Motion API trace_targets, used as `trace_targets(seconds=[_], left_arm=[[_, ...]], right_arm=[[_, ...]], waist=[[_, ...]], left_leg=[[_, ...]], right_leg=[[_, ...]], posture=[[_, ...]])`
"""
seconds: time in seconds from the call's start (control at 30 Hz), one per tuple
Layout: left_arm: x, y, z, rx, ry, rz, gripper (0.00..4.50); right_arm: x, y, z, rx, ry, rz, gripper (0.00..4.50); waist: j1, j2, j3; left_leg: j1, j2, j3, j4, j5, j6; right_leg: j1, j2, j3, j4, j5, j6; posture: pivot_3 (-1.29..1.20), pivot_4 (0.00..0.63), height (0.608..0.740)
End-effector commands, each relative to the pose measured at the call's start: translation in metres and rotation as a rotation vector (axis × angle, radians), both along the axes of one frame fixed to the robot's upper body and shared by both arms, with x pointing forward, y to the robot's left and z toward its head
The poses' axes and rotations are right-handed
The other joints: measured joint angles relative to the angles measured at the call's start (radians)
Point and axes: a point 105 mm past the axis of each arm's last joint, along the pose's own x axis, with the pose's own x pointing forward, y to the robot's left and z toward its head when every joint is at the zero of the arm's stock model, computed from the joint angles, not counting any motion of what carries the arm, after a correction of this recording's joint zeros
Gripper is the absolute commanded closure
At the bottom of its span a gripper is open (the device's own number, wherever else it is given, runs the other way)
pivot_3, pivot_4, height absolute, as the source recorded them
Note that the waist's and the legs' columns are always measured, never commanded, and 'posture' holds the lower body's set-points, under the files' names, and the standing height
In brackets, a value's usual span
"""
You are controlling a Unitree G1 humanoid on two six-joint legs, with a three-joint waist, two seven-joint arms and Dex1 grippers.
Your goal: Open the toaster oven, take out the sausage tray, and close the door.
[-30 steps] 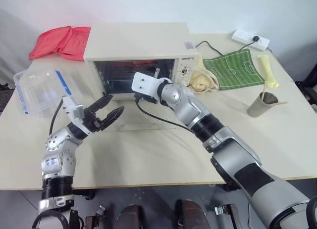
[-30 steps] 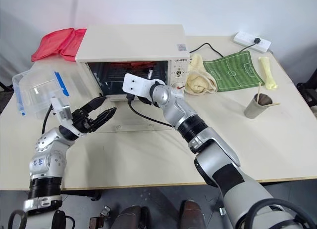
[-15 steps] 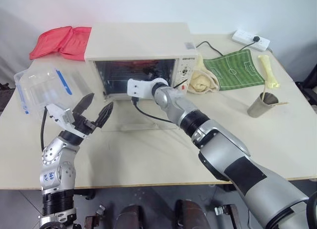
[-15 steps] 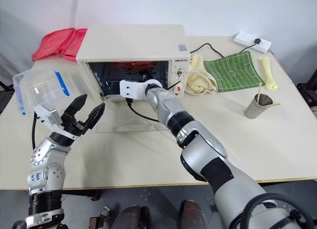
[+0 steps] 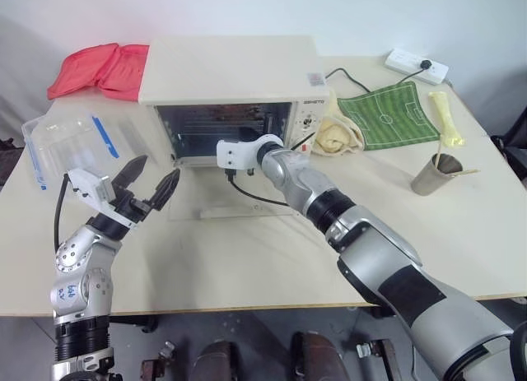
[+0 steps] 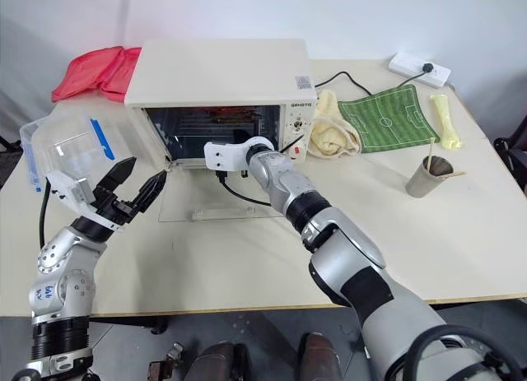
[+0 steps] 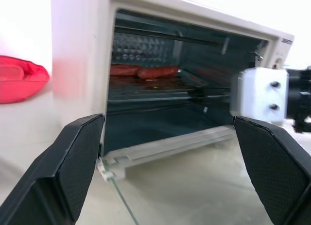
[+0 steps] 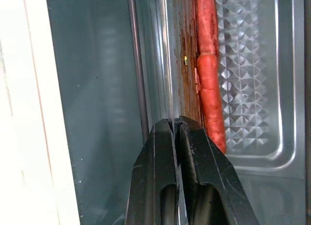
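Now, oven door (image 5: 216, 202): lying open, flat on the table (image 5: 247, 257).
Right jaws (image 8: 176, 125): pinched onto the sausage tray (image 8: 181, 69) rim inside the oven (image 5: 230, 76).
Left jaws (image 5: 146, 179): spread wide, empty.

The toaster oven (image 5: 230, 76) stands at the back middle of the table (image 5: 272, 257), with the door (image 5: 222, 202) lying flat on the table in front of it. Inside sits the sausage tray (image 7: 155, 81). At nine o'clock from the oven is a plastic box (image 5: 66, 151), and at ten o'clock a folded cloth (image 5: 99, 68). At three o'clock lies a rag (image 5: 338, 136), then a mat (image 5: 391, 113); a power strip (image 5: 416, 66) is at two o'clock and a cup (image 5: 435, 174) at four o'clock.
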Motion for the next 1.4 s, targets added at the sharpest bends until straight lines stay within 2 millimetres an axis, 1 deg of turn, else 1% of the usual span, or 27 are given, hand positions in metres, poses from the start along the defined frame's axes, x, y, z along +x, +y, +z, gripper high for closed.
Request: trace_targets(seconds=[0.03,0.17,0.27,0.37,0.53,0.67,0.97,1.2,1.4], left_arm=[[0.001,0.003,0.009,0.018,-0.026,0.004,0.0],[0.006,-0.003,0.009,0.026,-0.017,-0.028,0.0],[0.009,-0.008,0.01,0.018,-0.01,-0.059,0.0],[0.014,-0.013,0.017,0.032,-0.027,-0.103,0.0],[0.027,-0.01,0.029,0.056,-0.058,-0.106,0.0],[0.034,-0.008,0.038,0.067,-0.086,-0.114,0.0],[0.049,-0.003,0.052,0.086,-0.116,-0.119,0.0],[0.057,-0.004,0.053,0.094,-0.119,-0.115,0.0],[0.063,-0.003,0.052,0.101,-0.114,-0.104,0.0]], right_arm=[[-0.014,0.017,0.019,0.035,-0.047,0.085,4.47],[-0.022,0.022,0.021,0.035,-0.041,0.122,4.47],[-0.024,0.023,0.021,0.035,-0.038,0.125,4.47],[-0.023,0.023,0.023,0.035,-0.039,0.127,4.47],[-0.022,0.024,0.025,0.03,-0.047,0.134,4.47],[-0.022,0.024,0.022,0.025,-0.044,0.139,4.47],[-0.026,0.021,0.017,0.016,-0.038,0.159,4.47],[-0.035,0.017,0.016,0.006,-0.034,0.173,4.47],[-0.049,0.01,0.014,-0.013,-0.028,0.186,4.47]], waist=[[0.0,0.0,0.0],[-0.005,0.0,0.0],[-0.012,0.0,0.0],[-0.013,0.0,0.0],[-0.015,0.0,0.0],[-0.016,0.0,0.0],[-0.016,0.0,0.0],[-0.016,0.0,0.0],[-0.013,0.0,0.0]], left_leg=[[0.0,0.0,0.0,0.0,0.0,0.0],[0.0,0.0,0.0,-0.001,0.0,0.0],[0.0,0.0,0.0,-0.001,0.0,0.0],[0.0,0.0,0.0,-0.002,0.0,0.0],[0.0,0.0,0.0,-0.002,0.0,-0.001],[0.001,0.0,0.0,-0.004,0.0,-0.001],[0.0,0.0,0.0,-0.004,0.001,-0.001],[0.0,0.0,0.0,-0.003,0.001,-0.001],[0.0,0.0,0.0,-0.002,0.001,-0.001]], right_leg=[[0.0,0.0,0.0,0.0,0.0,0.0],[0.0,0.0,0.0,0.0,0.0,0.0],[0.0,0.0,0.0,0.0,0.0,0.0],[0.0,0.001,0.0,0.0,0.0,0.0],[0.0,0.001,0.0,0.0,0.0,0.0],[-0.001,0.001,-0.001,0.0,0.0,0.0],[-0.001,0.001,-0.001,0.0,0.0,0.0],[-0.001,0.001,-0.001,0.0,0.0,0.0],[-0.001,0.001,0.0,0.0,0.0,0.0]], posture=[[0.0,0.15,0.74],[0.0,0.15,0.74],[0.0,0.15,0.74],[0.0,0.15,0.74],[0.0,0.15,0.74],[0.0,0.15,0.74],[0.0,0.15,0.74],[0.0,0.15,0.74],[0.0,0.15,0.74]])
